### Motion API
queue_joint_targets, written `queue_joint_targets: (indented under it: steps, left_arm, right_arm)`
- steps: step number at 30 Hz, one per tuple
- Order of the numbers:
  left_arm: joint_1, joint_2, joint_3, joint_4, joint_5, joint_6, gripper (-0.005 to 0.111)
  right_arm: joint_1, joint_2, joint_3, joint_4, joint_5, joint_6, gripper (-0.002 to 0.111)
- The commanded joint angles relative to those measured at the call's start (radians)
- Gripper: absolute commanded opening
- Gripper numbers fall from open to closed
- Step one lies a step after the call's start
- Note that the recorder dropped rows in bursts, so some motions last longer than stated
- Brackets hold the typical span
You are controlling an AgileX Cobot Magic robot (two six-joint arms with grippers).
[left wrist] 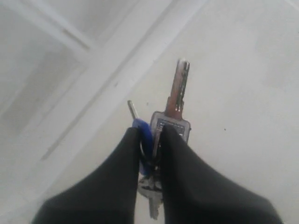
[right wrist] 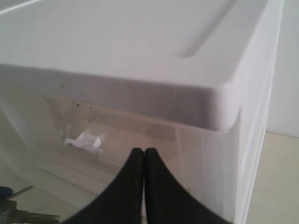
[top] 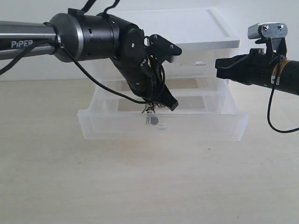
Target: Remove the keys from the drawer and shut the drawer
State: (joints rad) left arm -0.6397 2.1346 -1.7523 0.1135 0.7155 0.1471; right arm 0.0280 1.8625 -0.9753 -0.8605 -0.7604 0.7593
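Note:
The wide translucent drawer (top: 117, 127) stands pulled out at the bottom of the white unit (top: 201, 32). My left gripper (top: 161, 103) reaches down into it and is shut on the keys (top: 150, 115), which hang below the fingertips behind the drawer's front wall. In the left wrist view the gripper (left wrist: 152, 140) pinches the bunch: the blue tag (left wrist: 143, 133) and silver keys (left wrist: 177, 100) stick out over the drawer floor (left wrist: 243, 70). My right gripper (top: 218, 68) hovers shut and empty by the unit's upper right corner; its wrist view shows the closed tips (right wrist: 144, 154) before the unit's lid (right wrist: 140, 56).
A small white tab handle (right wrist: 84, 140) of an upper drawer shows through the unit's front. The unit stands at the back of a pale wooden table (top: 149, 186). The left arm's black cable (top: 107, 88) loops over the open drawer.

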Motion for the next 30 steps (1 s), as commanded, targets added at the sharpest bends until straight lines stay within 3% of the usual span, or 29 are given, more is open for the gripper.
queue_joint_targets:
  steps: [1, 12, 25, 30]
  left_arm:
    - [-0.012, -0.056, 0.006, 0.009, -0.011, 0.003, 0.004]
    - [-0.021, -0.155, 0.006, 0.007, -0.001, 0.009, 0.004]
    - [-0.172, -0.26, 0.01, 0.025, 0.078, 0.041, 0.004]
    - [-0.247, -0.267, 0.107, 0.026, 0.046, 0.063, 0.004]
  right_arm:
    - [-0.007, 0.0, -0.004, 0.062, 0.03, -0.009, 0.0]
    - [-0.007, 0.0, -0.004, 0.062, 0.03, -0.009, 0.0]
    - [-0.007, 0.0, -0.004, 0.062, 0.03, -0.009, 0.0]
    - [-0.007, 0.0, -0.004, 0.064, 0.024, -0.009, 0.0]
